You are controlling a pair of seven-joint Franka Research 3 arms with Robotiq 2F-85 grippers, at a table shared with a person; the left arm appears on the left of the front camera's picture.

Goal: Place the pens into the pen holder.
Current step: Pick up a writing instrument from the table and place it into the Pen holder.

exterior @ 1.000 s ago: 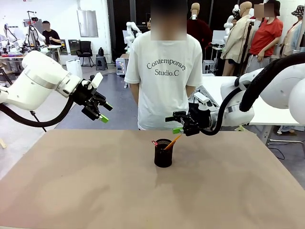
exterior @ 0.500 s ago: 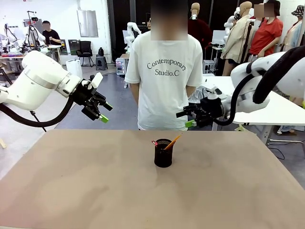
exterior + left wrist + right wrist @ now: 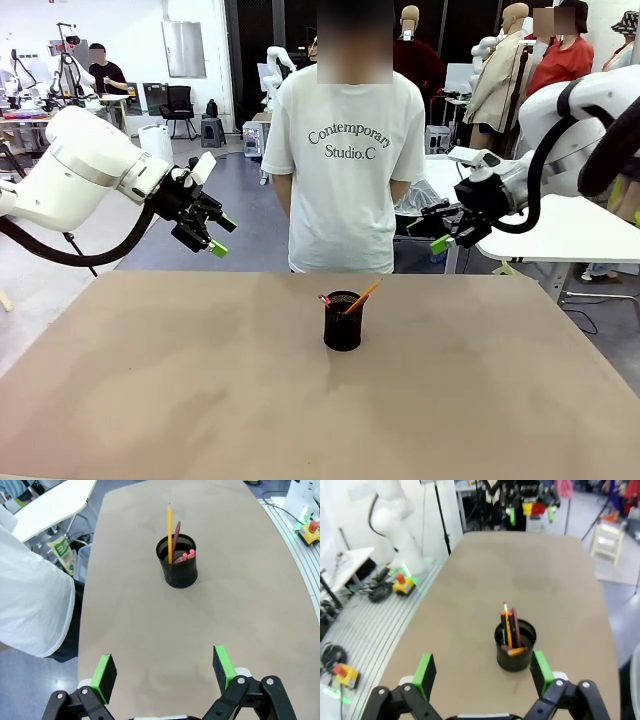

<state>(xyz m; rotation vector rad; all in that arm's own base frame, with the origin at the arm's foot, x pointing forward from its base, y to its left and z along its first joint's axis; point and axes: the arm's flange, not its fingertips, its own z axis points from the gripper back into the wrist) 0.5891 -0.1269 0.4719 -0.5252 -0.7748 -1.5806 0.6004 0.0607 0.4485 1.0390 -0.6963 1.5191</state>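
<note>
The pens (image 3: 175, 542) are all standing inside the pen holder (image 3: 342, 321), which is sitting on the table (image 3: 150, 400) far below and in front of both hands. The left gripper (image 3: 212, 235) is hanging wide open and holding nothing. The right gripper (image 3: 441, 226) is hanging wide open and empty too. I think little is going wrong now, but a hand swinging low could be bumping the cup and tipping the pens out.
</note>
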